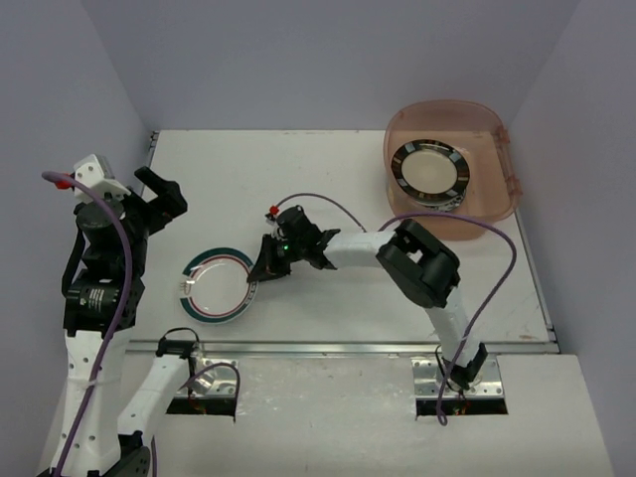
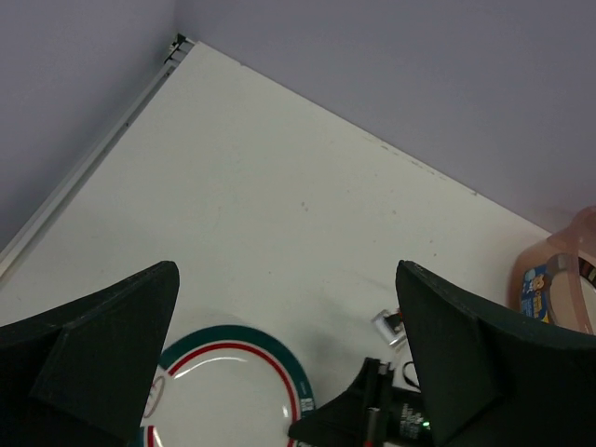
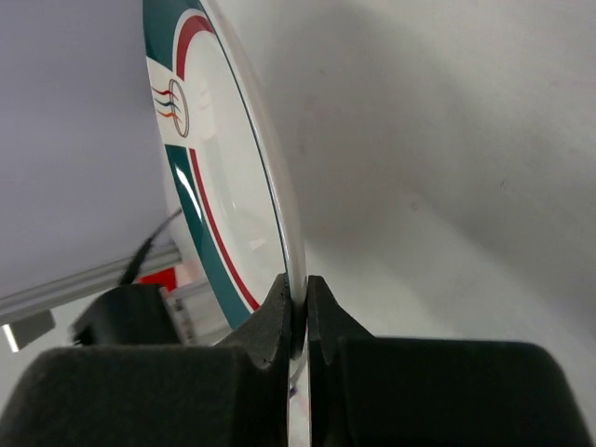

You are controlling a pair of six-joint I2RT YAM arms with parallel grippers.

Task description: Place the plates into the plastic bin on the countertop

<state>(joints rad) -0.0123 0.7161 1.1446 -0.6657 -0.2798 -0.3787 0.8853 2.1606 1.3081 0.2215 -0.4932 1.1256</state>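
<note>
A white plate with a green-and-red rim (image 1: 217, 283) is held just above the white countertop (image 1: 328, 179) near its front left. My right gripper (image 1: 260, 270) is shut on that plate's right rim; the right wrist view shows the plate (image 3: 219, 177) edge-on, pinched between the fingers (image 3: 279, 321). The plate also shows in the left wrist view (image 2: 228, 396). My left gripper (image 1: 164, 194) is open and empty, raised at the far left. The pinkish plastic bin (image 1: 497, 149) stands at the back right and holds a black-rimmed plate (image 1: 429, 169) on top of other plates.
A metal rail (image 1: 338, 348) runs along the countertop's front edge. Grey walls close in the left, back and right sides. A purple cable (image 1: 497, 268) loops from the right arm over the countertop near the bin.
</note>
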